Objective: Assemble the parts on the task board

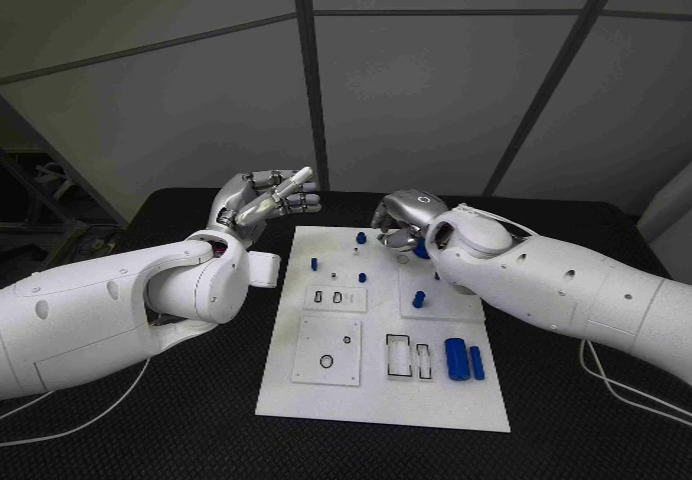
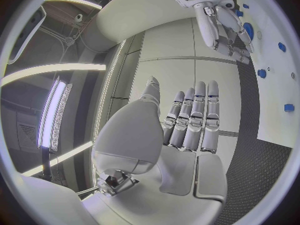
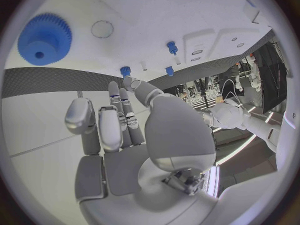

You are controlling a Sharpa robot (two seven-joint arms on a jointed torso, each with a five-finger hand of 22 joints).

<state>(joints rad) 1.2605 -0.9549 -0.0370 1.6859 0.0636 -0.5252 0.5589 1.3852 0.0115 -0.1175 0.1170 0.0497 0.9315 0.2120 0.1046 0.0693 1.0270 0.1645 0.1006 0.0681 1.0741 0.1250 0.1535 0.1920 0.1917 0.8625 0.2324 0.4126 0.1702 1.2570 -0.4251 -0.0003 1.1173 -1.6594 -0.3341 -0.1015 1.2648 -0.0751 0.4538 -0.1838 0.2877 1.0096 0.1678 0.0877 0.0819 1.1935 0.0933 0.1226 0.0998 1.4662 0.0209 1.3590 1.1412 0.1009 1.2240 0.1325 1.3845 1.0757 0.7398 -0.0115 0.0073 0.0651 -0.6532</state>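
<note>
Roughly seven blue parts; one task board.

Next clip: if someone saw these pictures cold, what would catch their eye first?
Probably the white task board in the middle of the black table, dotted with small blue parts, including two blue cylinders lying side by side near its right edge. Next, the left hand, raised off the board's far left corner holding nothing, and the right hand over the far end, by a blue gear.

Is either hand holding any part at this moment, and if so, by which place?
Nothing is held. The left hand is raised off the task board; the right hand, fingers curled, holds nothing.
</note>
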